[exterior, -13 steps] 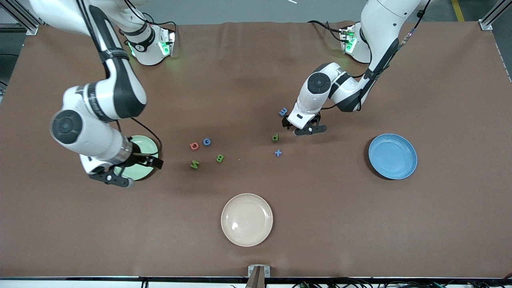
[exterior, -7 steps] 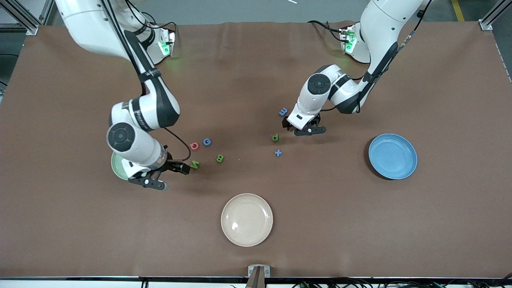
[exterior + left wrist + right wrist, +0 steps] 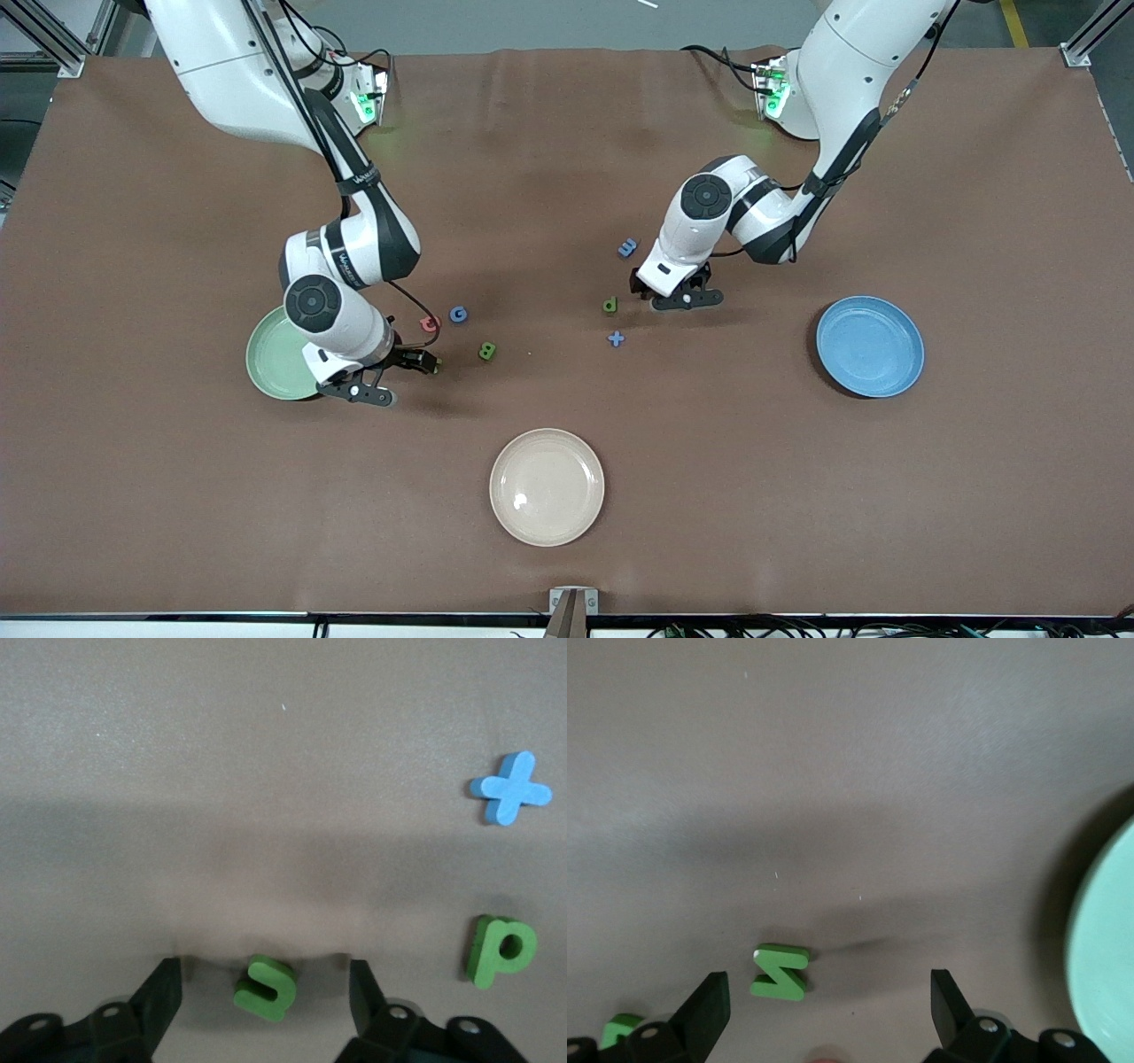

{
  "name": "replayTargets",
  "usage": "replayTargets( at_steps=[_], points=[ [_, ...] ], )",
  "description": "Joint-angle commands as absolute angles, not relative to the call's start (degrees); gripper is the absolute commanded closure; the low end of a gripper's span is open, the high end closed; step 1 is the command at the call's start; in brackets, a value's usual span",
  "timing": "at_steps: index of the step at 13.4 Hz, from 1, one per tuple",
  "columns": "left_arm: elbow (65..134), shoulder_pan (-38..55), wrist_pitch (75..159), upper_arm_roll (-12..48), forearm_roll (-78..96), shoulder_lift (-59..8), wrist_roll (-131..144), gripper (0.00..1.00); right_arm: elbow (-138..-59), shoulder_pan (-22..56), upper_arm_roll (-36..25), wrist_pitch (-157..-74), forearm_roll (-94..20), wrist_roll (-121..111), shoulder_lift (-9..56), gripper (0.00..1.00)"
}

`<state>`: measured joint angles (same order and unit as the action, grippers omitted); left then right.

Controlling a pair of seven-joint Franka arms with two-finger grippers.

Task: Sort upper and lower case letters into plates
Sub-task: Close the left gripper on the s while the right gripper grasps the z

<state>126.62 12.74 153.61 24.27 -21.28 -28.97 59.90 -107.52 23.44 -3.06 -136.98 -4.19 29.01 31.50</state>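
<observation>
My right gripper is open and low over the green N, which lies between its fingers, nearer one finger. The pale green plate lies beside it toward the right arm's end and also shows in the right wrist view. Red Q, blue G and green B lie close by. My left gripper is open and low around the green n, which it hides in the front view. Green p, blue t and blue m lie beside it. The blue plate sits toward the left arm's end.
A cream-white plate sits on the brown table near the front camera, midway along the table. The p and t also show in the left wrist view.
My right arm has swung from over the pale green plate toward the letters, and its gripper now straddles the N. My left gripper has shifted only slightly and stays over the n.
</observation>
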Motion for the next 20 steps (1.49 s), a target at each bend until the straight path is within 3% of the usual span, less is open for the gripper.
replayTargets(
  at_steps=[1, 3, 6, 11, 13, 20],
  points=[
    [125.68, 13.01, 154.07, 24.08, -22.94, -29.88, 62.14, 0.32, -108.72, 25.31, -3.69, -139.74, -3.25, 30.49, 32.51, 0.00],
    [125.68, 12.92, 154.07, 24.17, -23.20, -29.80, 62.14, 0.41, -108.55, 26.97, -3.69, -141.24, -3.25, 33.91, 33.40, 0.00],
    [125.77, 12.83, 153.72, 24.34, -23.29, -29.27, 62.23, 0.41, -108.19, 28.48, -3.78, -142.38, -3.16, 36.47, 35.33, 0.02],
    [126.30, 13.01, 153.46, 24.52, -23.29, -29.09, 62.23, 0.43, -108.11, 28.39, -3.78, -143.00, -3.16, 36.47, 36.21, 0.22],
    [126.47, 13.01, 153.37, 24.61, -23.29, -29.09, 62.58, 0.46, -108.02, 28.30, -3.78, -142.74, -3.16, 36.39, 36.12, 0.35],
    [126.47, 13.97, 152.67, 24.61, -23.20, -28.92, 63.98, 0.58, -108.02, 27.60, -3.96, -141.94, -3.16, 35.86, 35.77, 0.95]
  ],
)
